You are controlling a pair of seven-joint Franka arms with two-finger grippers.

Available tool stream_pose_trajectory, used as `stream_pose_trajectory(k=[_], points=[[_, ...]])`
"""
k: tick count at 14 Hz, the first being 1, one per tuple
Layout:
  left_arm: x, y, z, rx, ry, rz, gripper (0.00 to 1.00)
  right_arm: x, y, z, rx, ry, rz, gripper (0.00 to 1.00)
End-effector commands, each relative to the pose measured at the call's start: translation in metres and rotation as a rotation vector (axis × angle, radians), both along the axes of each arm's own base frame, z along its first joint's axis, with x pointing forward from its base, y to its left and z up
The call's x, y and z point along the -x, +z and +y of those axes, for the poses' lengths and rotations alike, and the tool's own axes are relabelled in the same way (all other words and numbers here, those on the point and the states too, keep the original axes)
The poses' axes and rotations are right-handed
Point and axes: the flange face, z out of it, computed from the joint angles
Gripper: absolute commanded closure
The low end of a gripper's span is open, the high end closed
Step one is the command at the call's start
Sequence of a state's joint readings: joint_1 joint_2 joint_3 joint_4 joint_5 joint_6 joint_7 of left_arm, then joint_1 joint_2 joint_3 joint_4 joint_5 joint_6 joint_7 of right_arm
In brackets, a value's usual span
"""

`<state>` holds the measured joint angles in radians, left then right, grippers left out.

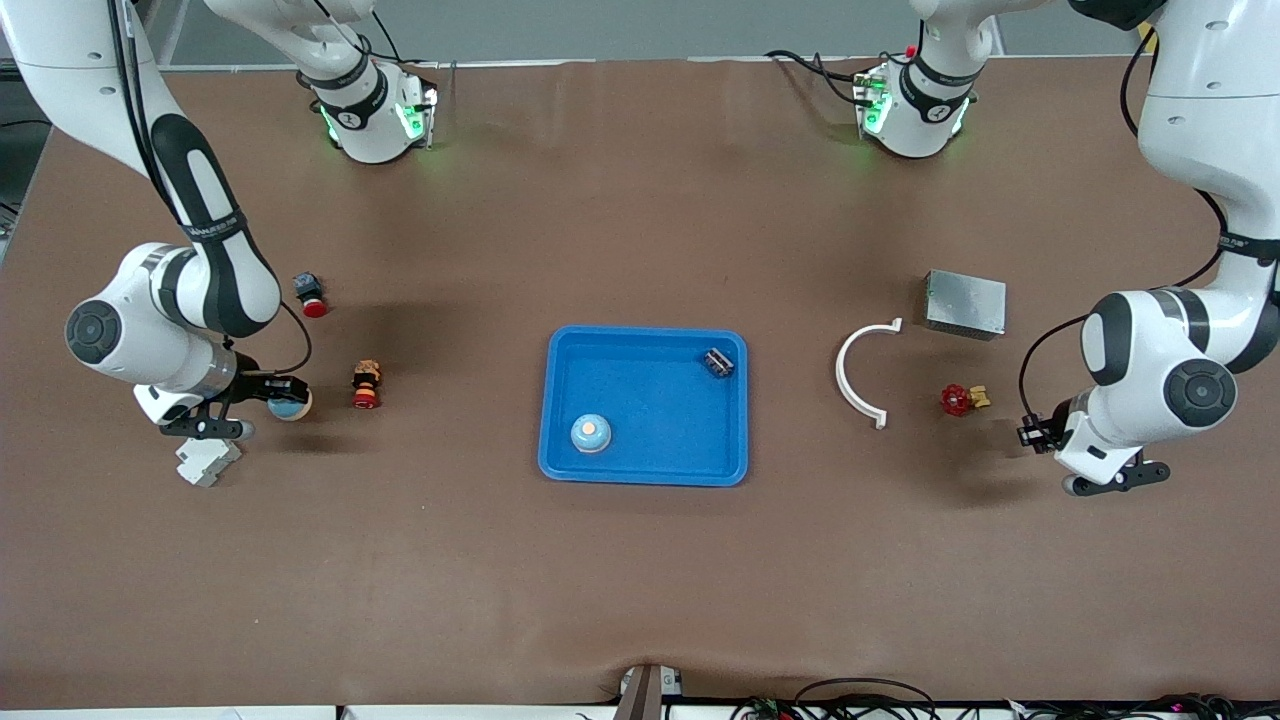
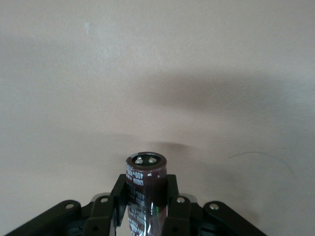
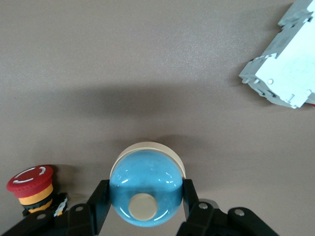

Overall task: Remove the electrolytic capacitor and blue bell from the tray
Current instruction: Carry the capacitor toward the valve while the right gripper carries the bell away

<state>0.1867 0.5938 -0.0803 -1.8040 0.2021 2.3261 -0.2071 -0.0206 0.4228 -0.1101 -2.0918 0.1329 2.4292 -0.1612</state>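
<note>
My right gripper (image 1: 283,402) is shut on a blue dome bell (image 1: 292,405) with a cream base, over the table near the right arm's end. In the right wrist view the bell (image 3: 146,189) sits between the black fingers (image 3: 97,199). My left gripper (image 1: 1035,432) is over the table at the left arm's end, shut on a dark brown capacitor (image 2: 145,187) with white print and two metal terminals on top. A blue tray (image 1: 650,335) lies mid-table; a second blue bell (image 1: 591,433) and a small dark part (image 1: 717,362) rest in it.
Near the right gripper: a white breaker (image 1: 207,462), a red and yellow button (image 1: 366,385), and a red-capped button (image 1: 313,297). Toward the left arm's end: a white curved piece (image 1: 895,326), a grey metal box (image 1: 964,303), and a red valve (image 1: 960,399).
</note>
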Motion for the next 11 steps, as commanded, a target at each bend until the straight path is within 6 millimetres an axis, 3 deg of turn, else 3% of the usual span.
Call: stream_pose_trajectory(k=[1,11], points=[[0.01,-0.003,0.009,-0.002,-0.039,-0.013,1.0,0.0,-0.003,-0.003,-0.009,-0.003,-0.011,1.0],[0.015,-0.023,0.013,0.015,-0.023,0.015,1.0,0.001,-0.019,-0.003,-0.015,-0.024,-0.02,1.0]])
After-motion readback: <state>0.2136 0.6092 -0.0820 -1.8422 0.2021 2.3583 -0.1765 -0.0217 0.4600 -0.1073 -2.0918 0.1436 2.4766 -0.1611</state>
